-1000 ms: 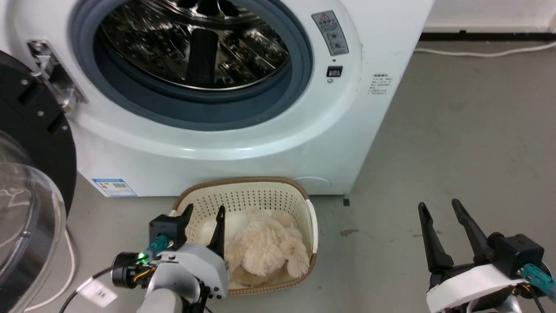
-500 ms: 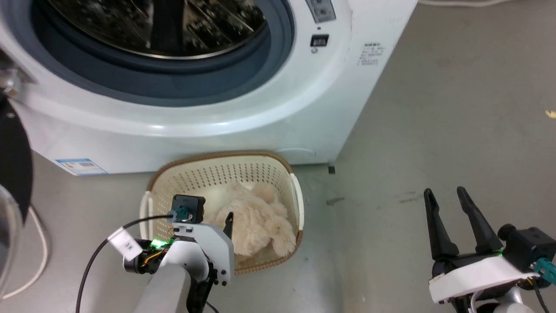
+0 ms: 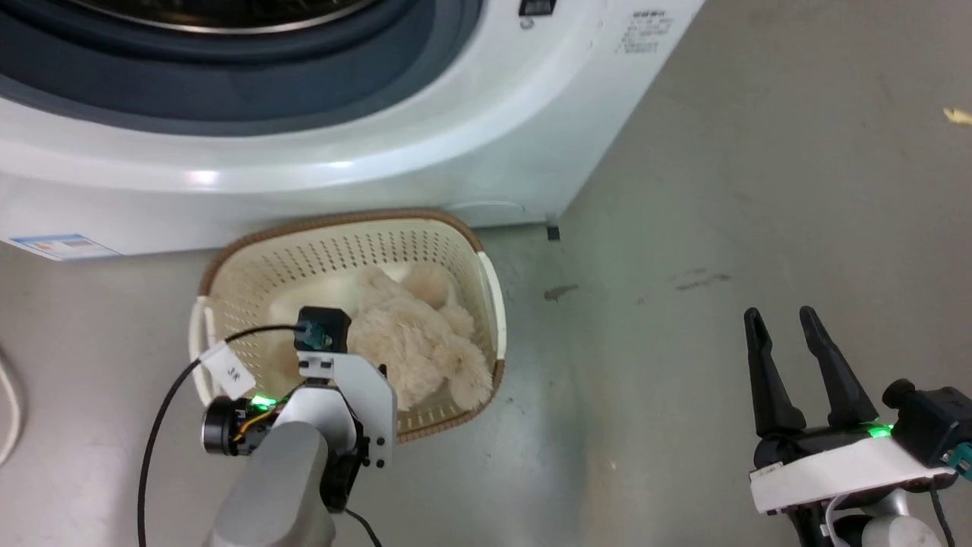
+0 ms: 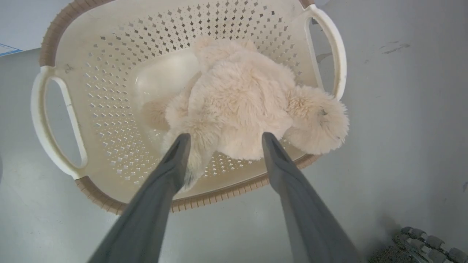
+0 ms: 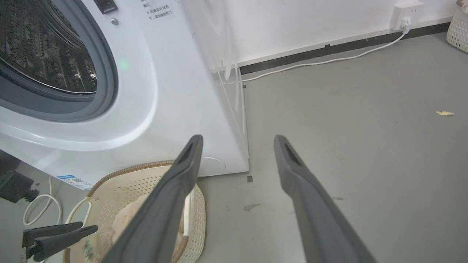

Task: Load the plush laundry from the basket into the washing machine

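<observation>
While the left jaws hang apart over the plush toy (image 4: 237, 98) in the basket (image 4: 109, 91), it's grab time: push in, clamp; right jaws idle, apart

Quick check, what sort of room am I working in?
Likely a laundry corner or utility room: a front-loading washer, a laundry basket on a bare grey floor, and a wall socket with a cable along the skirting.

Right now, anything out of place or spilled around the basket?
Nothing serious. The plush laundry lies inside the basket, which stands upright. Only a small yellowish scrap and a dark stain mark the floor.
</observation>
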